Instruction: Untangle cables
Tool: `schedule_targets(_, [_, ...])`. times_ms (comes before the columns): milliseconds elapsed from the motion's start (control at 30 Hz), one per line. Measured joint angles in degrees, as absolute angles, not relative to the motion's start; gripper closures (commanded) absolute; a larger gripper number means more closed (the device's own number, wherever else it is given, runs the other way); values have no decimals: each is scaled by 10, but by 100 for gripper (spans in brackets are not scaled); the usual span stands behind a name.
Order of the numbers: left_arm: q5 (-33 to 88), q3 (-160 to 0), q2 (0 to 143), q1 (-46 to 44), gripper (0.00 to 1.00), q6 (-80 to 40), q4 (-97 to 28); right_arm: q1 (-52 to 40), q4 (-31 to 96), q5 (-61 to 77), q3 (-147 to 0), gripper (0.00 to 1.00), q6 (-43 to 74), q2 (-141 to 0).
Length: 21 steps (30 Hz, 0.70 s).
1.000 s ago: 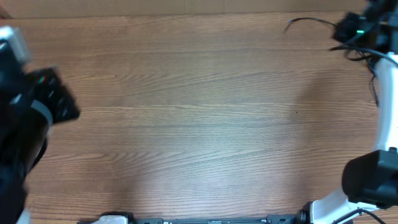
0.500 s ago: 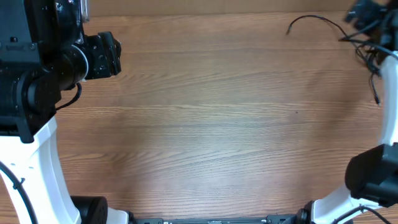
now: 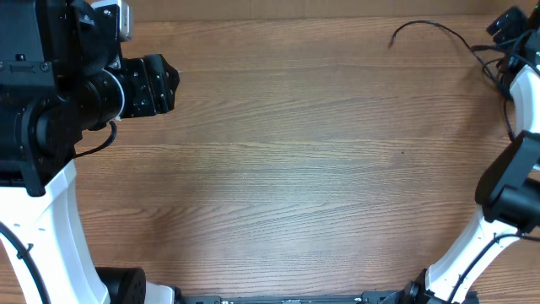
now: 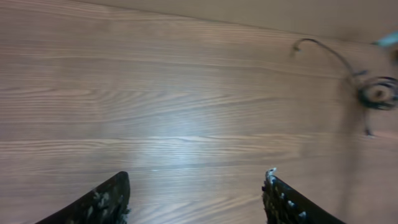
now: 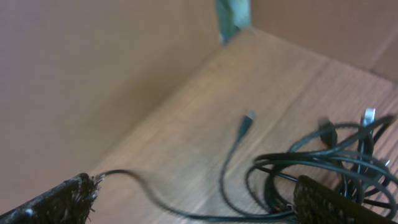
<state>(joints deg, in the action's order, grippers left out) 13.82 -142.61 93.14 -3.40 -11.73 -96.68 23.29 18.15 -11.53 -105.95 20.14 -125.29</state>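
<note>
The cables are thin black cords at the table's far right. One loose strand (image 3: 426, 27) arcs out to a free end, and the tangle (image 3: 499, 66) sits by the right arm. My right gripper (image 3: 509, 20) hovers over the tangle. In its wrist view the right gripper (image 5: 196, 182) is open and the coiled cables (image 5: 323, 163) lie below its right finger (image 5: 329, 204). A strand with a silver plug (image 5: 247, 124) runs across the gap, ungripped. My left gripper (image 3: 167, 84) is far away at the left. In its own view the left gripper (image 4: 196, 175) is open and empty, and the cables (image 4: 376, 93) are small in the distance.
The wooden table (image 3: 278, 169) ends at a brown cardboard wall (image 5: 93, 74) along the back. The right arm's white link and black base (image 3: 510, 186) stand at the right edge. The left arm's bulky black body (image 3: 51, 84) covers the back left corner.
Both grippers have opened. The left arm swung in from the left edge and its gripper moved right. The right gripper shifted right toward the back corner, over the cables.
</note>
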Motion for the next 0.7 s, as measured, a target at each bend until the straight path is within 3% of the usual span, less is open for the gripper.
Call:
schedule_targets(267, [199,-1426,925,-42,28,-116,-967,267,210,-185,-1060,0,264,-1320])
schedule_targets(700, [215,-1426,922,-81,21,-116,-967,374,251,-134,-1060,0,524,-1345])
